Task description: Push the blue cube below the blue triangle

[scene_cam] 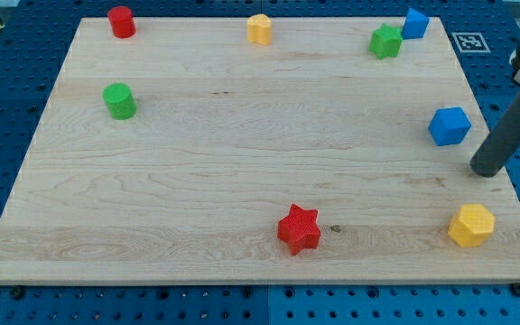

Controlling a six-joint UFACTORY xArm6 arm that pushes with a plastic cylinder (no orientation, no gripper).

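The blue cube (pixel 449 125) sits near the board's right edge, midway up the view. The blue triangle (pixel 414 23) stands at the top right corner of the board, next to a green star (pixel 385 41). My tip (pixel 486 170) is at the right edge of the board, just right of and below the blue cube, a small gap apart from it. The dark rod rises from the tip toward the view's upper right.
A wooden board (pixel 242 181) lies on a blue perforated table. On it are a red cylinder (pixel 121 21), a yellow block (pixel 258 29), a green cylinder (pixel 119 100), a red star (pixel 299 229) and a yellow hexagon block (pixel 471 225).
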